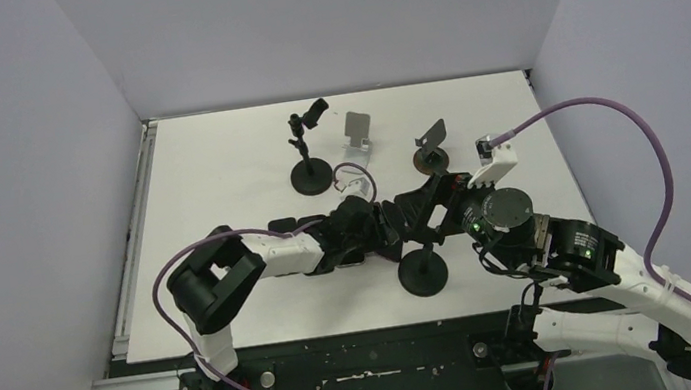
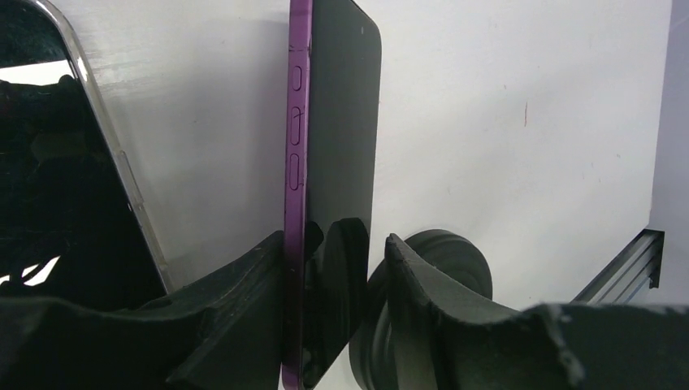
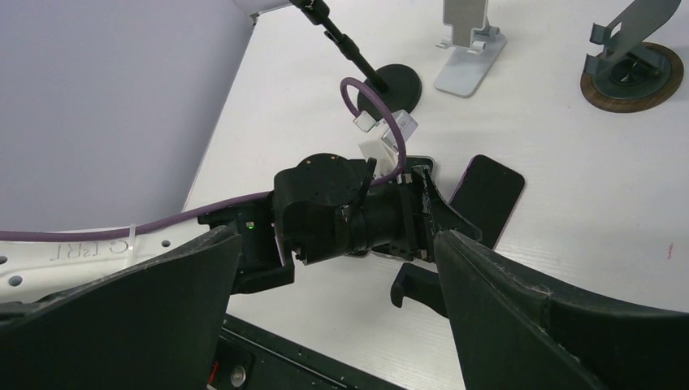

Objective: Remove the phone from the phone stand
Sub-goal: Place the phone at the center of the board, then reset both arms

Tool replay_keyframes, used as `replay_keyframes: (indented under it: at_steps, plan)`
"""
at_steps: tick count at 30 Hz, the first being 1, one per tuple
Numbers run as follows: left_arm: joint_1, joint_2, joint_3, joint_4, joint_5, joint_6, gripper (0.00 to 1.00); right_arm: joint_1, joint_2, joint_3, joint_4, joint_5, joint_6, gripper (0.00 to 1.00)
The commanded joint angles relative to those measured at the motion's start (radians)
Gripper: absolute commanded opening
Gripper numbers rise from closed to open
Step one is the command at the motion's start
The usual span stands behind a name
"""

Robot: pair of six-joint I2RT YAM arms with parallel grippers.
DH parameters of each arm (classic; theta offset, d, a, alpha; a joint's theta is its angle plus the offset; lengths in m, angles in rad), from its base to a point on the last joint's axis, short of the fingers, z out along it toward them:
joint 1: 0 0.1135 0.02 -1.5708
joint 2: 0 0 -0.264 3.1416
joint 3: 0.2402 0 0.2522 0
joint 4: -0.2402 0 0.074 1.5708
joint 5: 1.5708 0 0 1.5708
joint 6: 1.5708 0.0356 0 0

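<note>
1. Nearest the arm bases, a black round-based phone stand (image 1: 422, 273) sits on the white table (image 1: 217, 171).
2. The right gripper (image 3: 337, 240) hangs above the work area with its jaws spread wide, gripping nothing.
3. The left gripper (image 2: 335, 244) is partly open and straddles the phone (image 3: 487, 195). One finger (image 2: 244, 317) rests against the phone's purple edge. The other stands just off the dark screen, with a sliver of table showing between them.
4. The phone is off the black stand and just beside it, low over the table, projecting beyond the left fingertips. Whether it lies fully flat cannot be determined.
5. Farthest back, well apart from the phone, stand a black arm stand (image 1: 311, 171), a white stand (image 1: 358, 141) and a brown-based stand (image 1: 431, 151).
</note>
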Motion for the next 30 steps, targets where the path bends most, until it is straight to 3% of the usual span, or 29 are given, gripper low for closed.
replay_keyframes:
  at_steps: [1, 8, 15, 20, 25, 30]
  plan:
    - [0.012, -0.042, -0.014, 0.001, 0.028, -0.017, 0.44, 0.005, -0.001, 0.000, 0.007, 0.013, 0.009, 0.93]
    - [0.022, -0.173, -0.072, -0.051, 0.003, 0.018, 0.57, 0.005, 0.003, 0.000, 0.005, 0.017, 0.008, 0.93]
    - [0.021, -0.306, -0.089, -0.142, -0.027, 0.059, 0.60, 0.006, 0.005, -0.001, 0.002, 0.021, 0.007, 0.93]
    - [0.019, -0.473, -0.100, -0.311, -0.174, 0.088, 0.63, 0.006, 0.011, -0.001, 0.007, 0.032, 0.000, 0.94]
    - [-0.002, -0.699, -0.162, -0.433, -0.431, 0.061, 0.74, 0.007, 0.019, -0.001, 0.022, 0.077, 0.009, 0.96]
    - [-0.002, -0.878, -0.198, -0.517, -0.577, 0.044, 0.74, 0.007, 0.026, -0.010, 0.063, 0.102, -0.006, 0.96]
